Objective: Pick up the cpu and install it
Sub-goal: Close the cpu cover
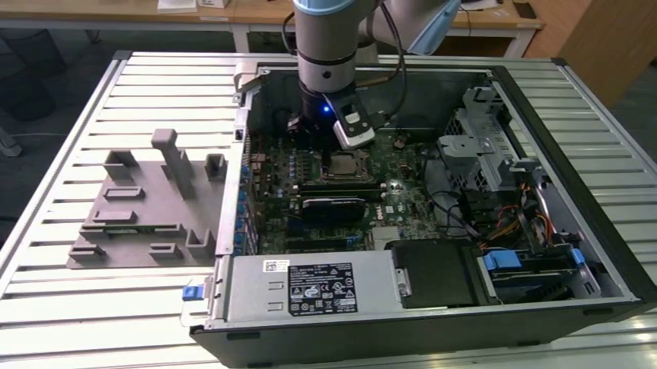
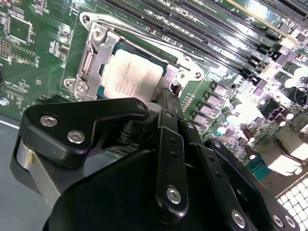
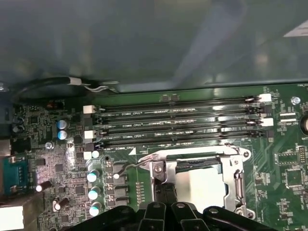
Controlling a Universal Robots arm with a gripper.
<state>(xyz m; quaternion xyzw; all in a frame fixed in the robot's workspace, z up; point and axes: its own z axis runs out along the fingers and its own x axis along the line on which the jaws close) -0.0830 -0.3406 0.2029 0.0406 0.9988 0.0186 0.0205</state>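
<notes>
The cpu (image 2: 132, 77) is a flat square with a silvery-grey top plate and a thin green-teal rim; it lies inside the metal socket frame (image 2: 94, 53) on the motherboard (image 2: 29, 57); in the exterior view it sits at five o'clock from my arm (image 1: 328, 46); my gripper (image 2: 165, 98) is pinched narrow, holding nothing, its tips at the frame's edge just beside the cpu.

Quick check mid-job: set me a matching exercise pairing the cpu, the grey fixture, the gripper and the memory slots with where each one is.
1 cpu
2 grey fixture
3 gripper
4 memory slots

A on the slatted table, outside the computer case
B lying in the metal socket
C long black rows beside the socket
D low over the socket's edge

Pairs: 1-B, 2-A, 3-D, 4-C
</notes>
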